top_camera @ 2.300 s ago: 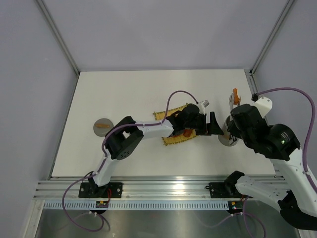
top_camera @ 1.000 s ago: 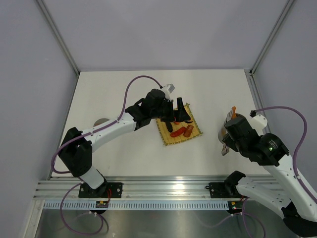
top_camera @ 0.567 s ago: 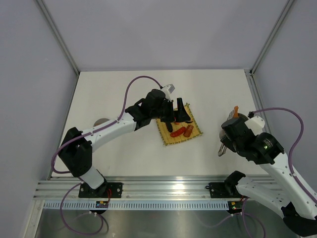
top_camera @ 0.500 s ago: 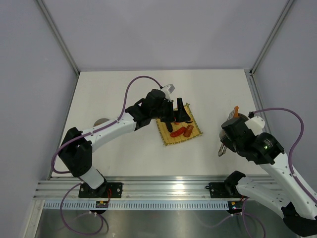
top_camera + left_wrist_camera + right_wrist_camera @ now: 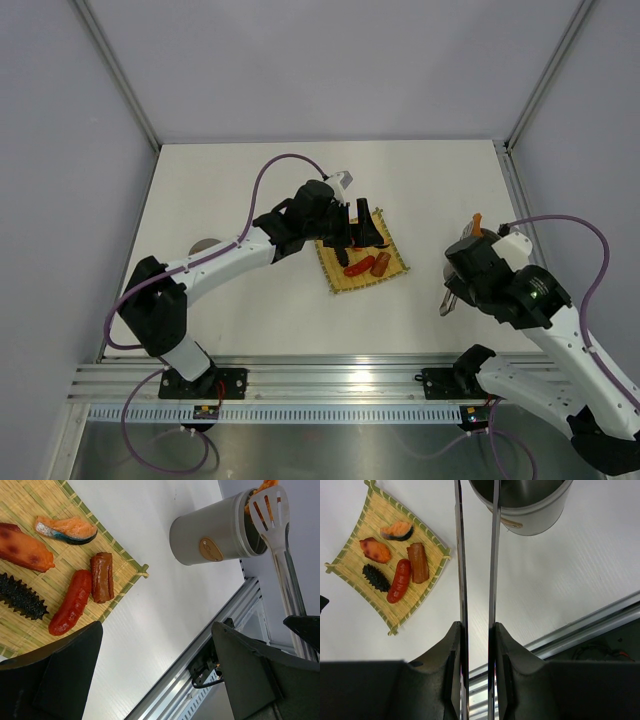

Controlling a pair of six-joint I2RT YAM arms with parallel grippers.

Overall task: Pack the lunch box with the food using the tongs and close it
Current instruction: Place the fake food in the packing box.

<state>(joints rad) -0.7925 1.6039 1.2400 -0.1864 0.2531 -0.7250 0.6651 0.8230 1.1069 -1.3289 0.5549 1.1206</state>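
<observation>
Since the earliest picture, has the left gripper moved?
Yes. The left gripper has swung left: it was past the mat's right edge and is now open over its far edge.

White table (image 5: 250, 180); mat (image 5: 379, 516), lunch box (image 5: 210, 535), lid (image 5: 203, 245)

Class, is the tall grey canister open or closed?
Open: the tall grey metal canister has an uncovered top; silver tongs reach over it.
</observation>
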